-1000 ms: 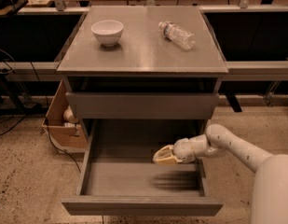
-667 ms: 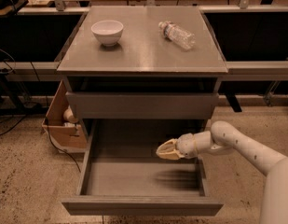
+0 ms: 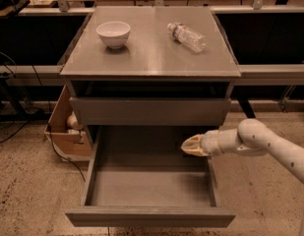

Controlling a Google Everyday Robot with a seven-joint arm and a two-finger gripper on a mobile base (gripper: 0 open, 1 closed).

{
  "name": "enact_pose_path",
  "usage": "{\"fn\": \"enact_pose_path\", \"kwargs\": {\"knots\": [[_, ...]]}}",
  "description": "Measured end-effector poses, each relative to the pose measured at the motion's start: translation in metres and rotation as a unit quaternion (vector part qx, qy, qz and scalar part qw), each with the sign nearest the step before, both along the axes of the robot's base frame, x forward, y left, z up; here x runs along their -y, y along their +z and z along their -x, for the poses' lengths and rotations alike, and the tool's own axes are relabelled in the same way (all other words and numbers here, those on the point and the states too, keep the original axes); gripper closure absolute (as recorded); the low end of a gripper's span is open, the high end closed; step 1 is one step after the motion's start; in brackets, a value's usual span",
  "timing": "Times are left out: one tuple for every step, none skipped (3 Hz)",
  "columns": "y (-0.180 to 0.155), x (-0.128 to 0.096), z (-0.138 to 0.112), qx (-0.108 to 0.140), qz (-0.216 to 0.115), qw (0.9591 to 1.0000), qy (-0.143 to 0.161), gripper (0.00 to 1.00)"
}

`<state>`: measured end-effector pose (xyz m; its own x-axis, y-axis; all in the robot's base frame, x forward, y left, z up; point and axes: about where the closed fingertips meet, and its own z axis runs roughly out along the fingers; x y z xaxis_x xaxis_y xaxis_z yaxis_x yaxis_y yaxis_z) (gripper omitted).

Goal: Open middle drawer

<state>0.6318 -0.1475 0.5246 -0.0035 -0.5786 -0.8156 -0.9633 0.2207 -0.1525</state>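
Observation:
The middle drawer (image 3: 149,215) stands pulled far out of the grey cabinet, below the taller top drawer front (image 3: 149,111). Its inside (image 3: 141,181) is bare and grey. My gripper (image 3: 189,145) is on the end of the white arm (image 3: 250,139) that comes in from the right. It hangs over the right rear part of the open drawer, close to the right side wall and just below the top drawer front. It holds nothing that I can see. The bottom drawer is hidden under the open one.
On the cabinet top (image 3: 151,58) stand a white bowl (image 3: 113,33) at the left and a clear plastic bottle (image 3: 187,37) lying at the right. A cardboard box (image 3: 68,132) sits on the floor left of the cabinet. Light wooden tables run behind.
The gripper has moved up and to the right, rising from lower inside the drawer toward its right rear corner. The drawer has stayed pulled out.

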Motion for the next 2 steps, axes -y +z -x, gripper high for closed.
{"fn": "enact_pose_path", "kwargs": {"knots": [[0.0218,0.0419,-0.0221,0.049,0.052,0.997,-0.031,0.97],[0.0218,0.0419,-0.0221,0.049,0.052,0.997,-0.031,0.73]]}}
